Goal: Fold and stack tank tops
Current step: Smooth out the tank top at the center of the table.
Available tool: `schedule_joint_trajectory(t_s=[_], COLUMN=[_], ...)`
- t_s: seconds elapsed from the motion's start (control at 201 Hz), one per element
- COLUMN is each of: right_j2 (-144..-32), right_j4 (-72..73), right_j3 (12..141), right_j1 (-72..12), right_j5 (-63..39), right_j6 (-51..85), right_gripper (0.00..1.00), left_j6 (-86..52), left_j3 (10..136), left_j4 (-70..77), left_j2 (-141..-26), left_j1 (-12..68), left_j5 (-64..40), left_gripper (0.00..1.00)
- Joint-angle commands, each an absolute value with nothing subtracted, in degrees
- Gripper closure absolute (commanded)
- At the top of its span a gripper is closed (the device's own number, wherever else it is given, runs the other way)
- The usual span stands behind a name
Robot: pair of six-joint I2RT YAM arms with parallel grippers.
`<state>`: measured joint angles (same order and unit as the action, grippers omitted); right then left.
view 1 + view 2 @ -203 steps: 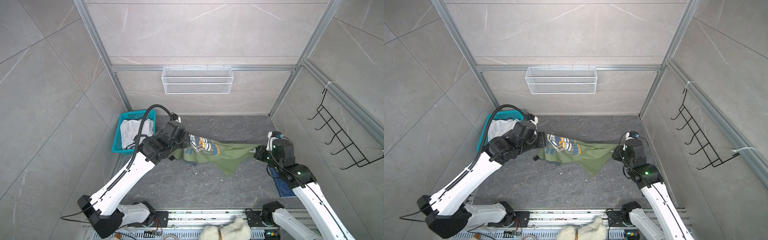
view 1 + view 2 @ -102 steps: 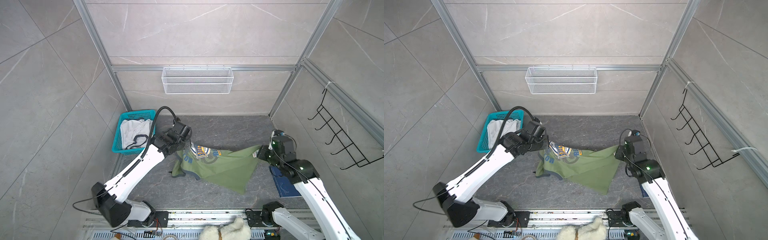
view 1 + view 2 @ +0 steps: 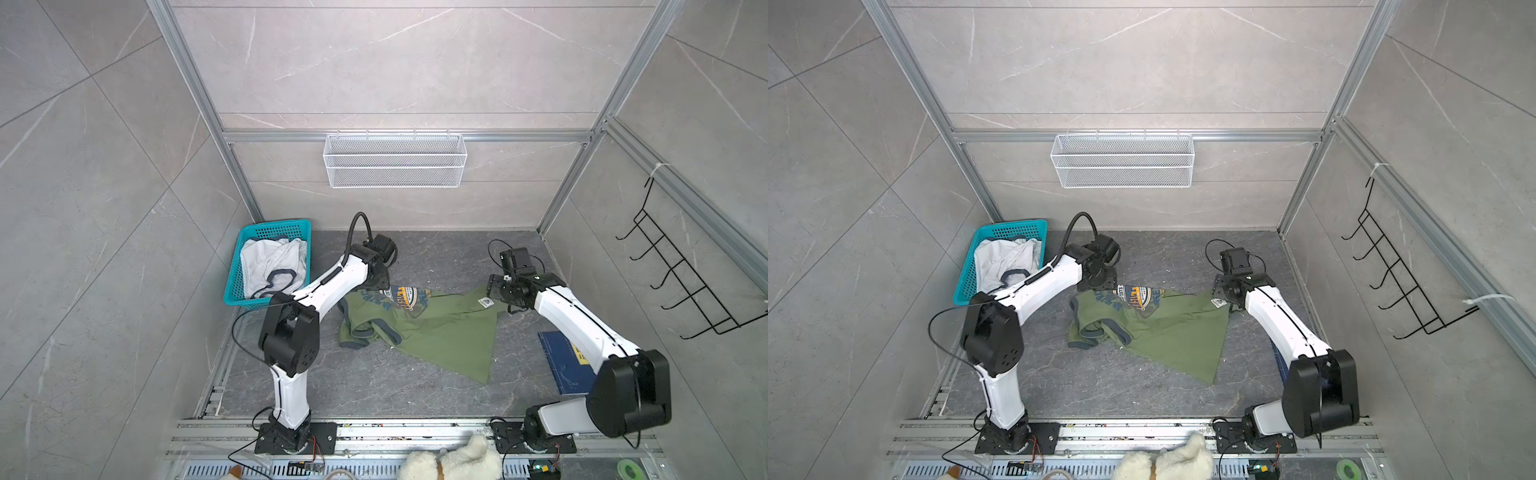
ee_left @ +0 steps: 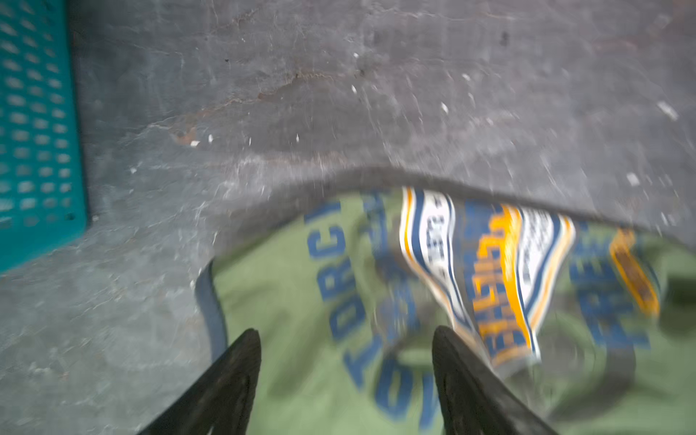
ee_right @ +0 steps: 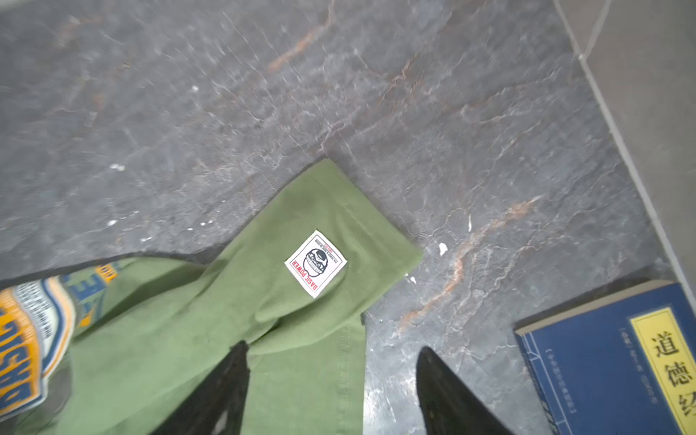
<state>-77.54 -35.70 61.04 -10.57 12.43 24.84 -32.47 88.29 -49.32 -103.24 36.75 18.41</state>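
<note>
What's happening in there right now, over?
Left gripper and right gripper open, holding nothing. Olive tank top crumpled on table, unfolded; white tank top in basket. Blue book near right arm, clear of cloth.

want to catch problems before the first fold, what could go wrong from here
1. The olive green tank top lies bunched, straps curled over themselves; folding now would likely lock creases in.
2. Both the left gripper and right gripper stand open above it, so a grasp may pinch one layer only.
3. The blue book lies near the right arm; a sweep could knock it.
</note>
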Motion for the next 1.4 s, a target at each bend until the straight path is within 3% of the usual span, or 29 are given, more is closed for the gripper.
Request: schedule_joint_trajectory(t_s=[0.0,0.124,0.418,0.617,1.025,1.394], right_j2=[-72.2,-69.5,-74.0,-73.8,-77.8,-81.4], right_j4=[-36.2,-33.5,-27.0,-26.6,-23.9,-21.7], right_j3=[56.1,50.3,46.8,45.5,45.4,45.7], right_j1=[-10.0,-5.9,2.1,2.3,2.7,2.6], right_j5=[11.5,7.8,-6.9,-6.9,-7.2,-6.8], right_j6=[25.7,27.4,30.2,30.0,31.1,31.9], right_gripper=[0.28,0.28,0.34,0.34,0.34,0.34], left_j6=[-35.8,-39.1,-41.6,-43.4,-47.4,-47.1], left_j3=[81.9,76.4,73.0,73.0,69.4,69.0], left_j4=[-49.5,-46.6,-38.1,-37.0,-36.5,-32.9], left_j2=[-94.2,-94.7,-101.1,-104.3,-103.3,-104.3], left_j1=[44.6,49.3,50.6,50.6,51.4,51.5], left_j5=[19.7,17.7,11.3,9.5,7.9,7.9], left_gripper=[0.28,0.33,0.46,0.56,0.54,0.75])
